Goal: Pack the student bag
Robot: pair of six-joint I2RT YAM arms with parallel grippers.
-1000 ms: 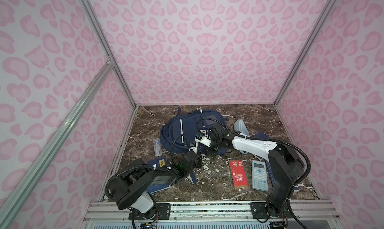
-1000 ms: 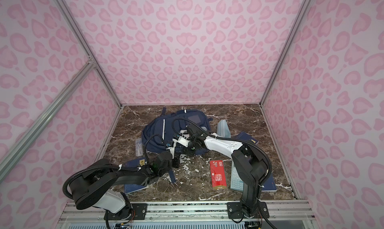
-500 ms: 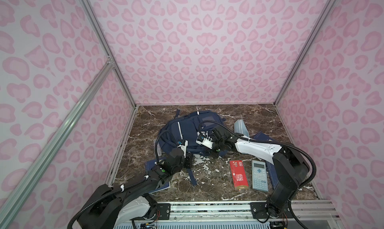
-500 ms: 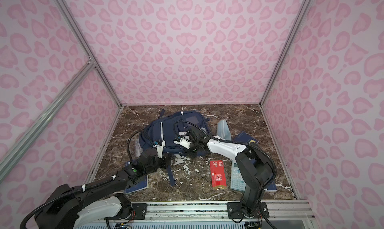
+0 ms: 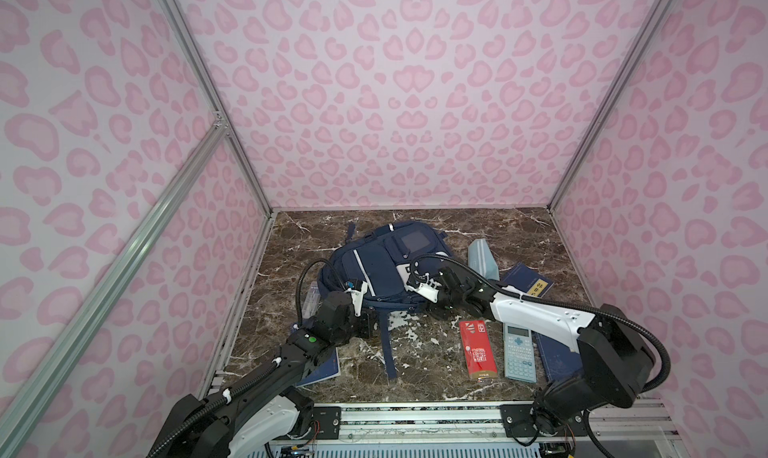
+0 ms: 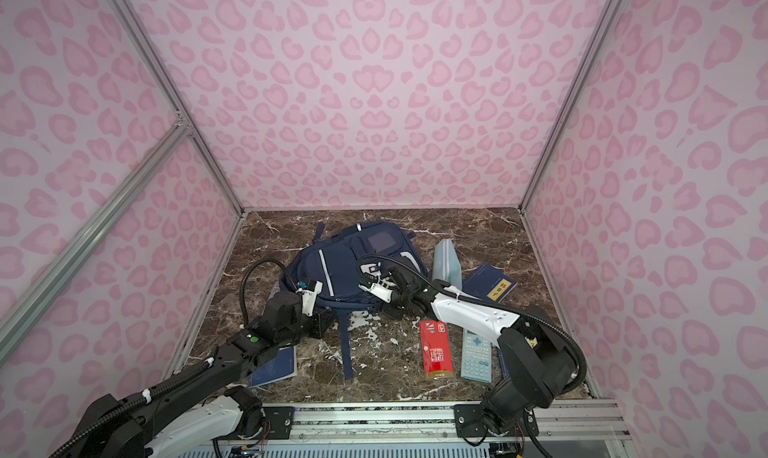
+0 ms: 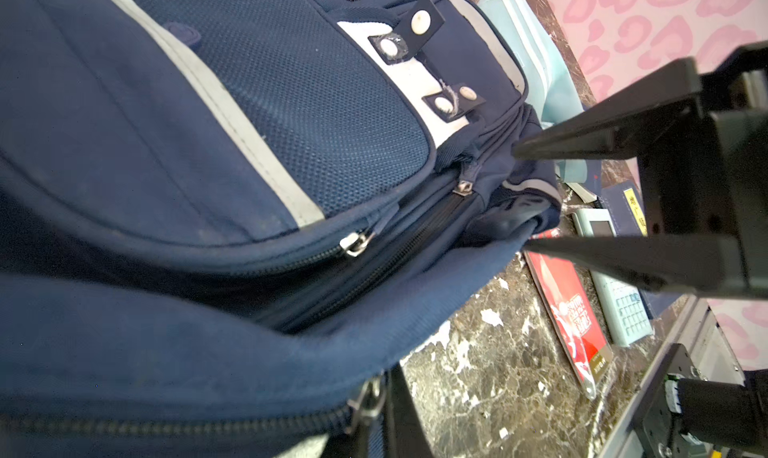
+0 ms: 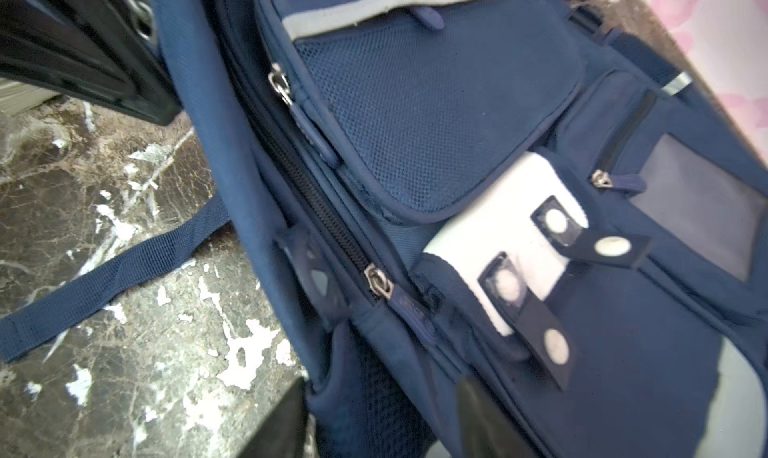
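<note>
The student bag (image 5: 382, 264) (image 6: 345, 264), navy with white stripes, lies flat at the middle of the marble floor. My left gripper (image 5: 370, 316) (image 6: 322, 321) is shut at its near left edge. In the left wrist view its fingertips (image 7: 382, 427) pinch the zipper pull (image 7: 368, 397) of the long main zip. My right gripper (image 5: 428, 302) (image 6: 388, 306) is at the bag's near right corner. Its jaws stand open (image 7: 519, 198) (image 8: 378, 427) on either side of the bag's edge fabric (image 8: 374, 393), without closing on it.
A red packet (image 5: 478, 348) and a pale calculator (image 5: 519, 352) lie near the front right. A light-blue pouch (image 5: 482, 256) and a navy book with a yellow label (image 5: 528, 283) lie behind them. Another navy book (image 5: 320, 364) lies under my left arm. A bag strap (image 5: 388, 343) trails forward.
My right gripper's jaws have gone from shut to open at the bag's near right corner. My left arm has stretched out from a folded pose, its gripper staying shut at the bag's near edge.
</note>
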